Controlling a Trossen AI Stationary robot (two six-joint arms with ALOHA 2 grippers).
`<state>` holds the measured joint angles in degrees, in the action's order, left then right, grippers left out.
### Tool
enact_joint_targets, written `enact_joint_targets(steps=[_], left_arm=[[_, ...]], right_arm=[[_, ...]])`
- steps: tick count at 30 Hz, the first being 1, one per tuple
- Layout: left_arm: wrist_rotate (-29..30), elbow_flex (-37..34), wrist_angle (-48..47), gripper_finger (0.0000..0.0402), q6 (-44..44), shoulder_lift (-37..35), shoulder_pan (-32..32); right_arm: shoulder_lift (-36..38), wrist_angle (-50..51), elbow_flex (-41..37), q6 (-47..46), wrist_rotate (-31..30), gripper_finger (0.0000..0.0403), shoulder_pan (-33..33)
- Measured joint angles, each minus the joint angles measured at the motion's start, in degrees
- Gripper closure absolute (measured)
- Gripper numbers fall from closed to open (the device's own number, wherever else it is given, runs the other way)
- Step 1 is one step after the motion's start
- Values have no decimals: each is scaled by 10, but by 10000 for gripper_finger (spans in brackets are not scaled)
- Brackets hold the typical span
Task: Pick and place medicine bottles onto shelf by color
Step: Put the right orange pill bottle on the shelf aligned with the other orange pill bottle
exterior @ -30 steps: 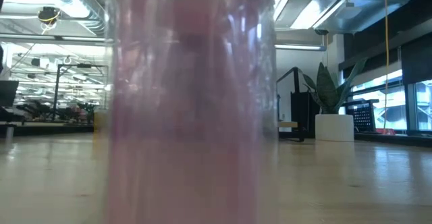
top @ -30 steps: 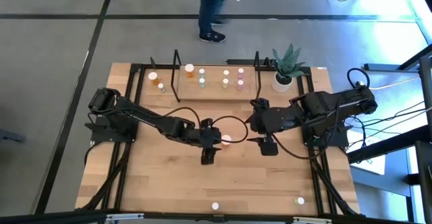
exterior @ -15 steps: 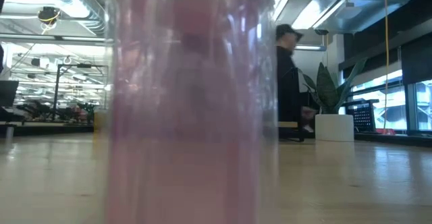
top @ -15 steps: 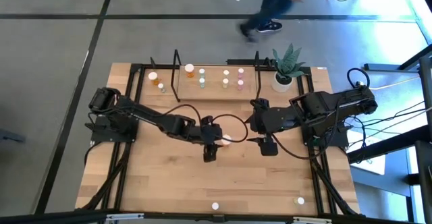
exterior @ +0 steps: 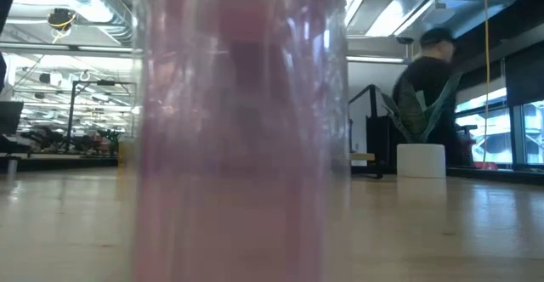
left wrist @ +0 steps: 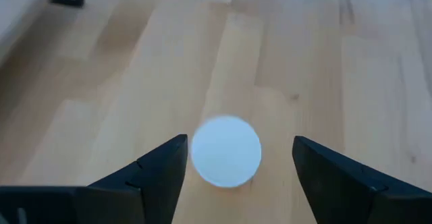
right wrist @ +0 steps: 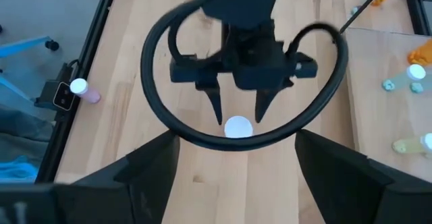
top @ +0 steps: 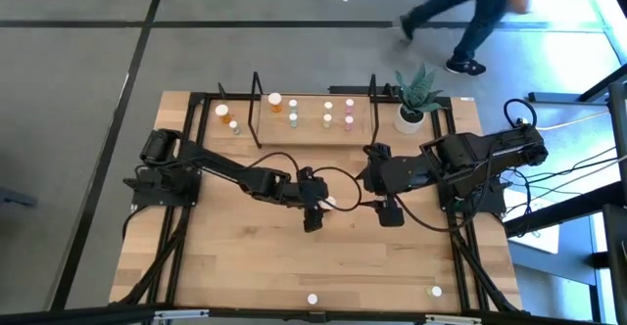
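Observation:
A small medicine bottle stands upright on the table's middle, and from above only its white cap (left wrist: 226, 150) shows. My left gripper (left wrist: 239, 146) is open and slants down over it, one finger on either side of the cap and apart from it. The right wrist view shows this from the front: the cap (right wrist: 237, 126) lies between the left gripper's (right wrist: 239, 113) fingers. My right gripper (top: 388, 213) waits open just right of there. The shelf (top: 312, 134) at the far side carries orange, green and pink bottles (top: 327, 119).
Two bottles (top: 227, 119) stand left of the shelf. Two more (top: 313, 300) (top: 436, 291) stand at the near edge, and one pink bottle (exterior: 238, 129) fills the low view. A potted plant (top: 411, 110) stands at the far right. A person walks past beyond the table's far side.
My left gripper has moved toward the table's right edge and a little down, so its fingers now stand on either side of the bottle's cap. The bottle has stayed where it was. The person beyond the far edge has walked to the right.

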<state>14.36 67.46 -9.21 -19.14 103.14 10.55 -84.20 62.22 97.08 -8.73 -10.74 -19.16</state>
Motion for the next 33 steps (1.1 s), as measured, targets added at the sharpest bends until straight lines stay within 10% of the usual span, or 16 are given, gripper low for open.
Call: enact_joint_targets(steps=[23,33], left_arm=[[16,0,39,53,12,52,1],[-18,0,1,52,-165,13,1]], right_arm=[[0,-3,0,0,3,109,0],[0,-4,0,0,1,109,0]])
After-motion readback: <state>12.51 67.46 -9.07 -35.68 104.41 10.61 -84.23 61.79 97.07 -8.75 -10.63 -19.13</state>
